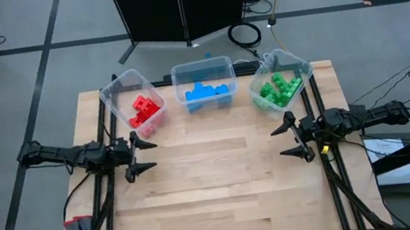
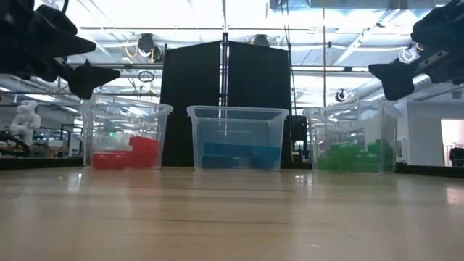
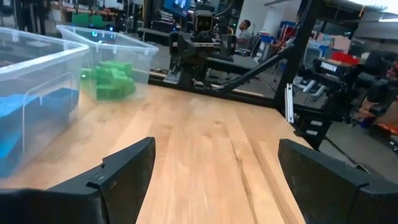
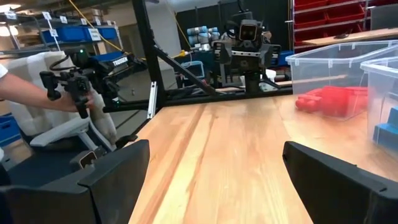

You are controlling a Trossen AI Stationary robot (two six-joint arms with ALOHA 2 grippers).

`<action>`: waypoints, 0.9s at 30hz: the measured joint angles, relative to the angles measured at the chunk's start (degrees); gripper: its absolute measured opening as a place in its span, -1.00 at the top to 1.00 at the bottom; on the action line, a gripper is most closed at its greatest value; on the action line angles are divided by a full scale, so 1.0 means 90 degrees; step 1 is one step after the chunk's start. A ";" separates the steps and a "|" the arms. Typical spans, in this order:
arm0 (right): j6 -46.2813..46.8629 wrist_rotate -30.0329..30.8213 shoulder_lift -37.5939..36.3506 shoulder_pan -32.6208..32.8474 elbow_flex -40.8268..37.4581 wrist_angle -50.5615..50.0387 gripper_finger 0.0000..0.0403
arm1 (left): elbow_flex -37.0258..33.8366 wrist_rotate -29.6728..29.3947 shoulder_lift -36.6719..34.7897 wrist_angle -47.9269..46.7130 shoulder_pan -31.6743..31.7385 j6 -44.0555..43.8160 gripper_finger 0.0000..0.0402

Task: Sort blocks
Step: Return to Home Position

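At 12 o'clock on the table [image 1: 224,200], red blocks [image 1: 144,111], blue blocks [image 1: 206,92] and green blocks [image 1: 279,89] lie in three separate clear bins [image 1: 201,68]. The left gripper [image 1: 153,154] hovers at 9 o'clock, the right gripper [image 1: 278,142] at 3 o'clock, both with fingers apart.

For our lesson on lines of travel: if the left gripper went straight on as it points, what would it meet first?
Probably the right gripper, which faces it across the table. Nothing lies between it and the left gripper; the bins stand off to one side. Their heights may differ.
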 joint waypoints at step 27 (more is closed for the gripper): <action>-0.0079 -0.0007 0.0022 -0.0004 0.0000 -0.0002 -0.82 | -0.0005 0.0002 0.0008 0.0050 0.0000 -0.0165 -0.67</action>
